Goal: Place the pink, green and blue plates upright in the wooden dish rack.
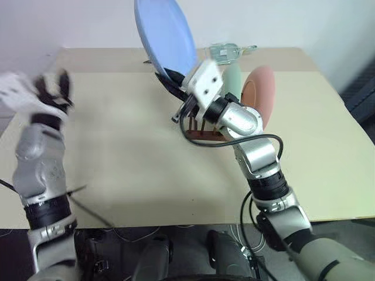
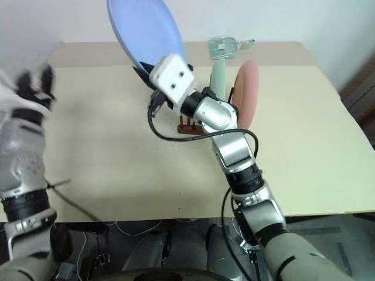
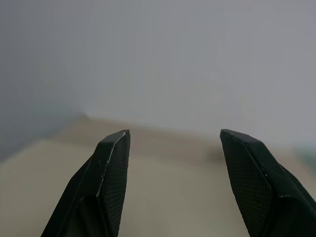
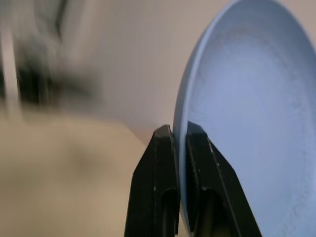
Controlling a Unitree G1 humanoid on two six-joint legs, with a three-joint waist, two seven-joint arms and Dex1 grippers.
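Right gripper point(image 4: 178, 133) clamps blue plate point(image 1: 165, 36) rim, raised above rack point(image 1: 202, 133) holding green plate point(image 1: 234, 76) and pink plate point(image 1: 261, 93) near tabletop's point(image 1: 129, 152) middle; left gripper point(image 3: 173, 140) open, empty.

The 2 eye views sit up high on the head, looking forward and down over the table point(image 1: 117, 152), and share basically the whole scene: both arms, rack point(image 1: 202, 133), blue plate point(image 1: 166, 35). Left wrist cam looks out between its own fingers point(image 3: 106, 187) across the tabletop toward the wall. Right wrist cam is super close on the blue plate's rim.
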